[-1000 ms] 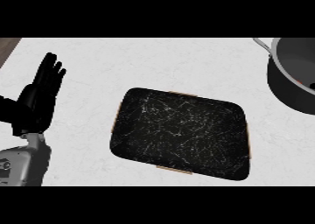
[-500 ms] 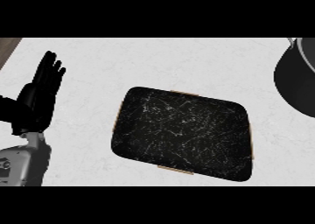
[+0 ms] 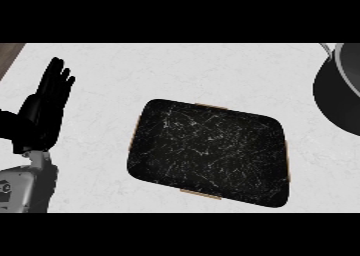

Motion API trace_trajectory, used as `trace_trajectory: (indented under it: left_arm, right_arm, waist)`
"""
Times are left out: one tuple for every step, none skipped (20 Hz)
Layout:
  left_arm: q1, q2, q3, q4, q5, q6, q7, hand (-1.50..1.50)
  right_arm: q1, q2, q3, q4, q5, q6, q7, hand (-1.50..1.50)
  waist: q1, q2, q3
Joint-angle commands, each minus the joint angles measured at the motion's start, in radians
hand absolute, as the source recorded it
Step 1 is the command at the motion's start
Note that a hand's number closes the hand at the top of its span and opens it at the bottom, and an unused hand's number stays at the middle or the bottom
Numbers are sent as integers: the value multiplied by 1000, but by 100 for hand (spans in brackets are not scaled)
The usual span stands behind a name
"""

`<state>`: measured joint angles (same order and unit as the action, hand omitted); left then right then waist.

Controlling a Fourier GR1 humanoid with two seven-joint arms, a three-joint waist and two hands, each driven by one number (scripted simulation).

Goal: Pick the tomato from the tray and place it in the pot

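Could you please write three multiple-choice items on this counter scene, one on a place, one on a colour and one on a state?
1. Where does the pot show in the head view?
A. At the right edge, cut off by it
B. On the tray
C. At the lower left

2. What colour is the tray's top?
A. Plain white
B. Black with pale scratch marks
C. Red

3. How is the left hand held?
A. Curled round a tomato
B. Pressed flat on the tray
C. Open, fingers straight, at the left side of the counter

Answers:
1 A: the pot's rim and dark wall run off the right edge.
2 B: the dark surface carries fine light streaks.
3 C: the fingers point up and away, holding nothing, apart from the tray.
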<state>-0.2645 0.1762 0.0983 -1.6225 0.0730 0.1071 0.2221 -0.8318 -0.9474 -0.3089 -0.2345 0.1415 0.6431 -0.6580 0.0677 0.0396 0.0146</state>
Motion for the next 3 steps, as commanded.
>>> trace_trajectory:
  left_arm:
    - [22, 7, 4, 1, 7, -15, -12, 0]
    - [10, 5, -5, 1, -3, -7, 9, 0]
    - [5, 15, 2, -4, 5, -17, 3, 0]
  right_arm:
    - [32, -33, 2, -6, -7, 182, -133, -150]
    - [21, -32, -6, 1, -19, 183, -108, -150]
    - [33, -23, 3, -4, -13, 172, -104, -150]
  waist:
    - [2, 0, 0]
    - [6, 3, 2]
    - [12, 5, 2]
